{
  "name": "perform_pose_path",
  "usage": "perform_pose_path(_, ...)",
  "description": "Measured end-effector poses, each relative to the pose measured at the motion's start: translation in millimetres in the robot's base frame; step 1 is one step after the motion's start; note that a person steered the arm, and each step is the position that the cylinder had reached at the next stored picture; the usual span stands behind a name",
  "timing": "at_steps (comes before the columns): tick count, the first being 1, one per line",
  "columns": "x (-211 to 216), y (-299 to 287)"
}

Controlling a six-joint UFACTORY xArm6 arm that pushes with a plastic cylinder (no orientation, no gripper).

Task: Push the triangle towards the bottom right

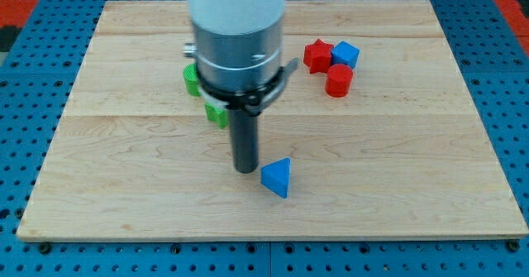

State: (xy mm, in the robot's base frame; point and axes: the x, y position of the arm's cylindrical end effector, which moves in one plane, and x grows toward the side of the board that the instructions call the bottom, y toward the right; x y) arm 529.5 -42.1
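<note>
A blue triangle block [277, 178] lies on the wooden board [397, 161], a little below the view's centre. My tip [245, 169] rests on the board just to the triangle's left, very close to its left corner; I cannot tell whether they touch. The rod rises from there into the wide silver and white arm body, which hides part of the board behind it.
Two green blocks [191, 78] [216, 113] peek out at the arm body's left, partly hidden. At the view's upper right sit a red star-like block [316, 55], a blue cube [345, 55] and a red cylinder [338, 81], clustered together.
</note>
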Motion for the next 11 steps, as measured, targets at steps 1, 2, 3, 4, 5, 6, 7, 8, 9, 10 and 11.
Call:
perform_pose_path(1,4.8,-22.3)
perform_pose_path(2,10.0,-18.4)
perform_pose_path(3,10.0,-17.1)
perform_pose_path(4,10.0,-16.1)
perform_pose_path(5,10.0,-10.9)
perform_pose_path(6,10.0,-0.5)
perform_pose_path(7,11.7,36.0)
perform_pose_path(8,13.4,56.8)
perform_pose_path(9,14.6,85.2)
perform_pose_path(10,31.6,76.2)
perform_pose_path(11,33.9,157.3)
